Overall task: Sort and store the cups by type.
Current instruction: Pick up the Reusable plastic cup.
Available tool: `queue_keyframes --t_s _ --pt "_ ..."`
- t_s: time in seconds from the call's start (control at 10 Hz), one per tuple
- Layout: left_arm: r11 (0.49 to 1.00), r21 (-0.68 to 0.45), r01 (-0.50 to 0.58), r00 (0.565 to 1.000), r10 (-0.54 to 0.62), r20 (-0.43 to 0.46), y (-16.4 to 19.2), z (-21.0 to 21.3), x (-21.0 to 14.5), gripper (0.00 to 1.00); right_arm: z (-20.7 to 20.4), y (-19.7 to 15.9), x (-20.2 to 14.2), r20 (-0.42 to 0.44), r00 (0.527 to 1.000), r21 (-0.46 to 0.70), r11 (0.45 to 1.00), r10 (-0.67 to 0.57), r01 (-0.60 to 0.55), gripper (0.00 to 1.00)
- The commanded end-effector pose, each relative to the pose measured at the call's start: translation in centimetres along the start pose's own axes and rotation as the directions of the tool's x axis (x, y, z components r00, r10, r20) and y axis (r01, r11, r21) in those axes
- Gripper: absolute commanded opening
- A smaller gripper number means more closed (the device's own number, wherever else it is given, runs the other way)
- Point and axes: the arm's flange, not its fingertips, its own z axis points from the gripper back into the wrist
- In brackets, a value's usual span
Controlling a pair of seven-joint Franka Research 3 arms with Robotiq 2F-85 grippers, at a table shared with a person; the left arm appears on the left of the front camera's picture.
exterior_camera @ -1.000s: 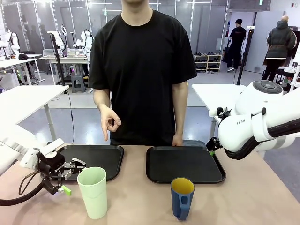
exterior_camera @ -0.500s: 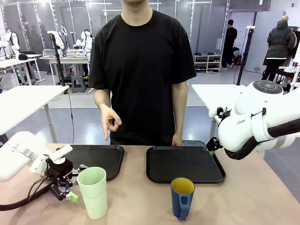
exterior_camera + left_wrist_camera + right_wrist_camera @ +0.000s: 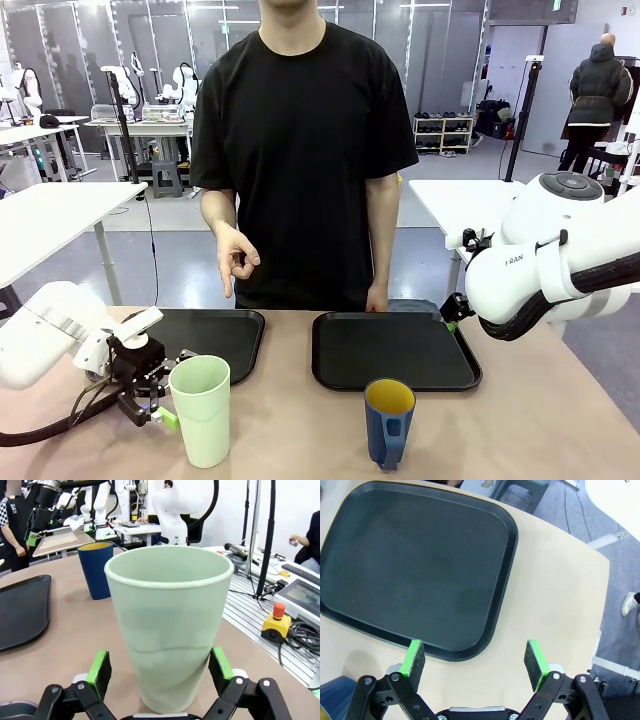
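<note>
A tall pale green tumbler (image 3: 203, 410) stands near the table's front edge, left of centre. My left gripper (image 3: 158, 403) is low at its left side, open. In the left wrist view the tumbler (image 3: 170, 625) stands between the green pads (image 3: 100, 667), with a small gap on the left side only. The dark blue mug (image 3: 389, 421) with a yellow inside stands to the right, handle towards me; it also shows behind the tumbler as the mug (image 3: 97, 570). My right gripper (image 3: 475, 662) hangs open and empty above the table's edge beside the right tray (image 3: 415, 565).
Two black trays lie side by side at the far half of the table, the left tray (image 3: 215, 335) and the right tray (image 3: 395, 350). A person in black stands behind them, one hand (image 3: 235, 262) held above the left tray.
My left gripper has moved right along the table until its open fingers stand around the green tumbler. The right arm, the mug and the person have stayed still.
</note>
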Motion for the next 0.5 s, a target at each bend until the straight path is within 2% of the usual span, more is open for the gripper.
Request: queue_keyframes --t_s 0.0,0.4 --pt "0.998 -0.048 0.050 0.998 -0.049 0.040 0.09 -0.66 0.00 1.00 -0.03 0.02 -0.14 0.001 1.000 -0.002 1.000 0.004 -0.004 1.00" --pt "0.992 -0.116 0.056 0.997 -0.049 0.064 -0.25 -1.44 0.37 1.00 -0.03 0.02 -0.14 0.001 1.000 -0.002 1.000 0.004 -0.004 1.00"
